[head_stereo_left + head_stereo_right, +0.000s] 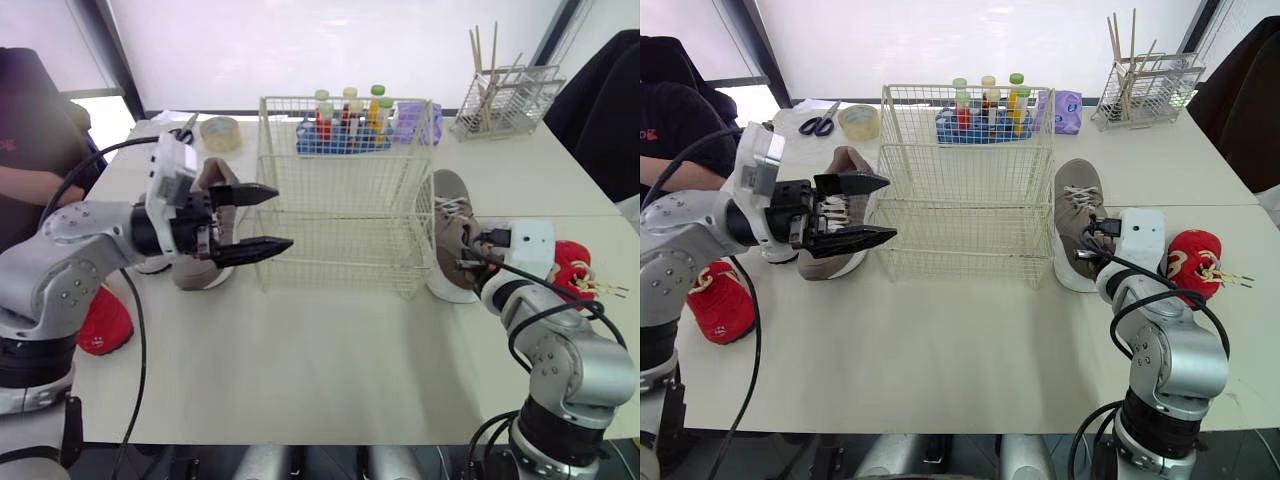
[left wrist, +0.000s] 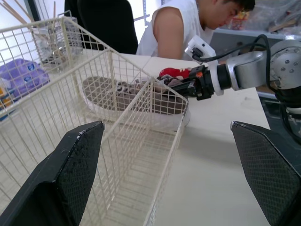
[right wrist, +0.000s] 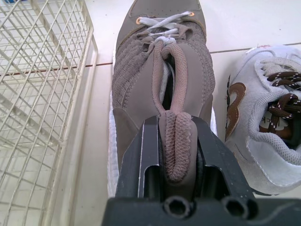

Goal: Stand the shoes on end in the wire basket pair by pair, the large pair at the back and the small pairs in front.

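An empty cream wire basket [image 1: 345, 190] stands mid-table. To its right lies a large brown shoe [image 1: 452, 225], and my right gripper [image 3: 176, 141] is shut on its padded heel collar. The other large brown shoe [image 1: 205, 268] lies to the left of the basket, behind my left gripper [image 1: 262, 221]. That gripper hangs open and empty, pointing at the basket's left wall [image 2: 117, 117]. A small red shoe [image 1: 105, 320] rests near the table's left edge and another [image 1: 570, 262] at the far right. A small white shoe [image 3: 263, 136] sits beside the held brown one.
Behind the basket stand a blue rack of bottles [image 1: 345, 125], a purple pack [image 1: 415, 120], a tape roll [image 1: 220, 133] and scissors [image 1: 820, 124]. A wire holder with sticks [image 1: 505, 95] is at the back right. A person [image 1: 30, 150] sits at the left edge.
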`<state>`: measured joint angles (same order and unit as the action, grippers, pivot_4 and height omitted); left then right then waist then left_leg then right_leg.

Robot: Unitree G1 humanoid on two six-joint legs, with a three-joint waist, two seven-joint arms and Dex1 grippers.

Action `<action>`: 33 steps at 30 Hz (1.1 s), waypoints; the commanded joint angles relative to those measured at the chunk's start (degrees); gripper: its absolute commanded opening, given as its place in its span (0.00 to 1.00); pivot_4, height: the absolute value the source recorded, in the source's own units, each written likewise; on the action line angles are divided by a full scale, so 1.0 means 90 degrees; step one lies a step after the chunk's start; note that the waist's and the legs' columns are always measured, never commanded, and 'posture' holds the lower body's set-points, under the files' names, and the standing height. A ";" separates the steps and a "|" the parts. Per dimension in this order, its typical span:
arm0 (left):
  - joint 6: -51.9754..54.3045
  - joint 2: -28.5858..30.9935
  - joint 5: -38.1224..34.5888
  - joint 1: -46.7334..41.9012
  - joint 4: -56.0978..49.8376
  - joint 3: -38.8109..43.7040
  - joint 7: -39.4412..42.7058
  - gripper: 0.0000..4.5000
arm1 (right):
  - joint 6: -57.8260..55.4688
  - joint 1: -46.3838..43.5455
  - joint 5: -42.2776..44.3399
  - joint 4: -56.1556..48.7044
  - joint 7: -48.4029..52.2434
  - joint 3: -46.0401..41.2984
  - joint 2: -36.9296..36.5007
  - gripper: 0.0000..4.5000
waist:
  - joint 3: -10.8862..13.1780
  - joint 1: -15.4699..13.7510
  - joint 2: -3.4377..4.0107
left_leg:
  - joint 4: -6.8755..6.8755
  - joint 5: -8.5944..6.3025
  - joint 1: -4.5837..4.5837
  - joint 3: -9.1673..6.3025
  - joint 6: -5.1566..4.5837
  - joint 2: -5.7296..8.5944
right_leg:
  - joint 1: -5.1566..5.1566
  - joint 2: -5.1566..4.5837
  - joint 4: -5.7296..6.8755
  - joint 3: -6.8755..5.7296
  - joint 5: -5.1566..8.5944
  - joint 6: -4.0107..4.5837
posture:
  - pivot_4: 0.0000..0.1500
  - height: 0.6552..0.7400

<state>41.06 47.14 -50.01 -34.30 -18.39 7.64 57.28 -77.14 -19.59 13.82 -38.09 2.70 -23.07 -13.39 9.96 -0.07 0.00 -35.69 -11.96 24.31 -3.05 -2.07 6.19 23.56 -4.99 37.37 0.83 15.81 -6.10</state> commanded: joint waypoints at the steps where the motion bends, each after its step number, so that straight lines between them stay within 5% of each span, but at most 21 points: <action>1: -0.0061 0.0010 0.0036 -0.0257 0.0014 0.0061 0.0067 1.00 | -0.0274 -0.0794 0.0044 -0.0353 -0.0036 -0.0353 -0.0211 0.04 | 0.0002 0.0010 0.0004 | 0.0000 0.0000 0.0001 0.0001 0.0000 0.0001 | 0.0002 0.0000 0.0000 0.0001 0.0000 0.0000 | 1.00 1.00; 8: -0.0136 -0.0126 0.0236 -0.0594 0.0318 -0.0110 0.0268 1.00 | -0.0682 -0.2708 -0.0012 -0.0064 -0.0035 -0.0718 -0.0797 0.04 | 0.0012 0.0072 0.0016 | 0.0009 0.0004 0.0012 -0.0001 0.0005 0.0001 | 0.0019 -0.0001 0.0009 -0.0002 -0.0001 -0.0001 | 1.00 1.00; 11: -0.0134 -0.0323 0.0256 -0.0949 0.0611 -0.0141 0.0249 1.00 | -0.0037 -0.3592 0.0192 0.0562 0.0562 -0.0462 -0.1793 0.04 | 0.0016 0.0075 0.0015 | 0.0015 0.0006 0.0014 -0.0002 0.0006 0.0004 | 0.0021 -0.0002 0.0008 -0.0002 -0.0001 -0.0001 | 1.00 1.00; 22: 0.0639 0.0204 0.0083 -0.2233 0.2522 0.0207 0.0844 1.00 | 0.4962 -0.4152 0.0908 0.2668 0.5721 0.0809 -0.4956 0.04 | 0.0033 0.0155 0.0006 | 0.0023 0.0003 0.0013 0.0006 -0.0002 -0.0003 | 0.0021 0.0004 0.0000 -0.0002 -0.0002 -0.0008 | 1.00 1.00; 33: 0.1750 0.0980 -0.0079 -0.2847 0.3417 0.0786 0.0967 1.00 | 0.9298 -0.5114 0.0015 0.4431 0.7447 0.2294 -0.4674 0.04 | 0.0046 0.0111 -0.0008 | 0.0005 0.0004 0.0017 0.0003 0.0006 -0.0002 | 0.0023 0.0003 0.0005 -0.0002 -0.0004 -0.0012 | 1.00 1.00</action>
<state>56.00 54.90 -49.50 -58.30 13.11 12.52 66.08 2.25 -63.04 13.74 1.78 69.63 -1.20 -55.86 10.37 0.93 -0.08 -35.66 -11.78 24.47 -3.02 -1.78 6.17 23.77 -4.97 37.42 0.82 15.77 -6.21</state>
